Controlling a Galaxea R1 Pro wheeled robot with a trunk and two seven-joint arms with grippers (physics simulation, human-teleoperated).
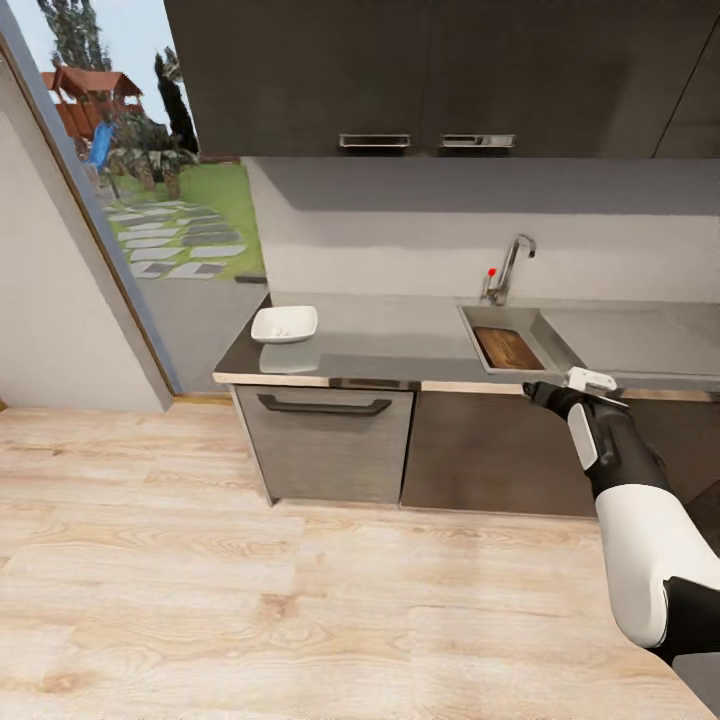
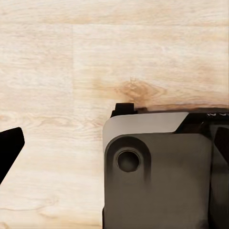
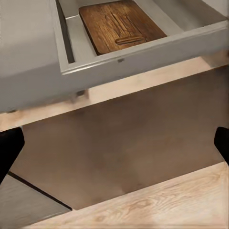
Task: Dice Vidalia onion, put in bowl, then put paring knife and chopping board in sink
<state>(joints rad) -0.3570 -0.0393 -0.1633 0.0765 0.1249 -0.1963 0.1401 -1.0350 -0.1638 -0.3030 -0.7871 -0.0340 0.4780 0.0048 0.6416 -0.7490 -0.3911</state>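
Board in sink, bowl on counter, both my end effectors empty.

The chopping board point(image 1: 508, 348) lies flat inside the sink point(image 1: 480, 338), below the tap point(image 1: 508, 265). The white bowl point(image 1: 284, 324) sits on the counter point(image 1: 400, 345) well apart from the sink, near its window end, with small white onion pieces point(image 1: 282, 330) inside. My right end effector point(image 1: 545, 392) hangs in front of the counter edge just below the sink, fingers spread wide, holding nothing. My left end effector point(image 2: 9, 148) points at the wooden floor point(image 2: 71, 57), also spread open and empty.
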